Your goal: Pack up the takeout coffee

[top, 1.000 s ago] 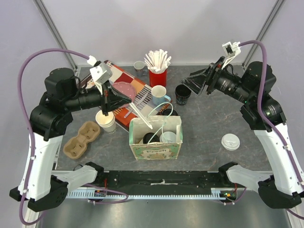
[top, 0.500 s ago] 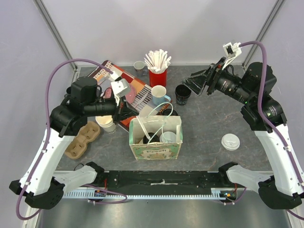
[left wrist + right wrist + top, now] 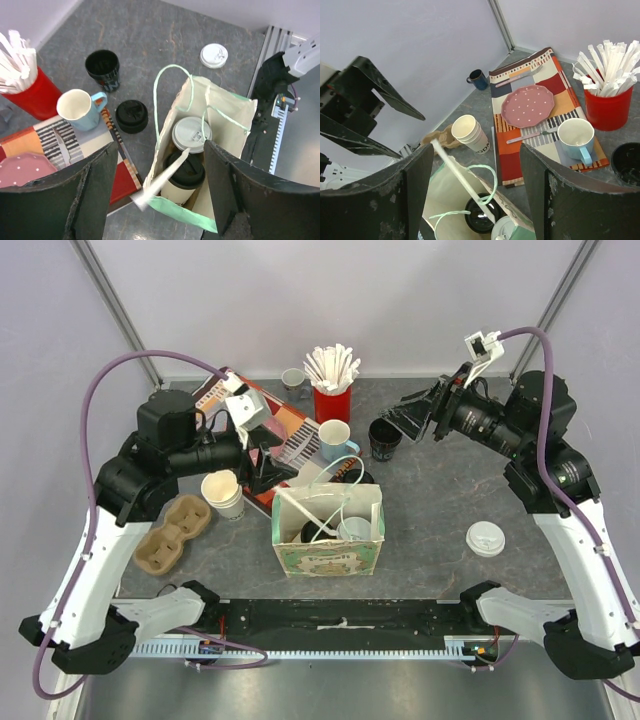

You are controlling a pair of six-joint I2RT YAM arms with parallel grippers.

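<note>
Coffee sits in the bag [image 3: 220, 115]: the white-lid cup [image 3: 191, 134] and the black-lid cup [image 3: 185, 172] stand side by side inside, with a white stick [image 3: 165, 175] leaning over the black one. The left gripper [image 3: 160, 145] hangs above the bag, jaws wide, holding nothing. The right gripper [image 3: 476, 147], equally wide and empty, hovers well apart.

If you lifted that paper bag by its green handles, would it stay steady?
Probably it would sag and sway: the paper bag has thin walls and its looped handles look like soft cord. The white-lidded cup and black-lidded cup inside likely make it bottom-heavy, so it might hang upright.
</note>
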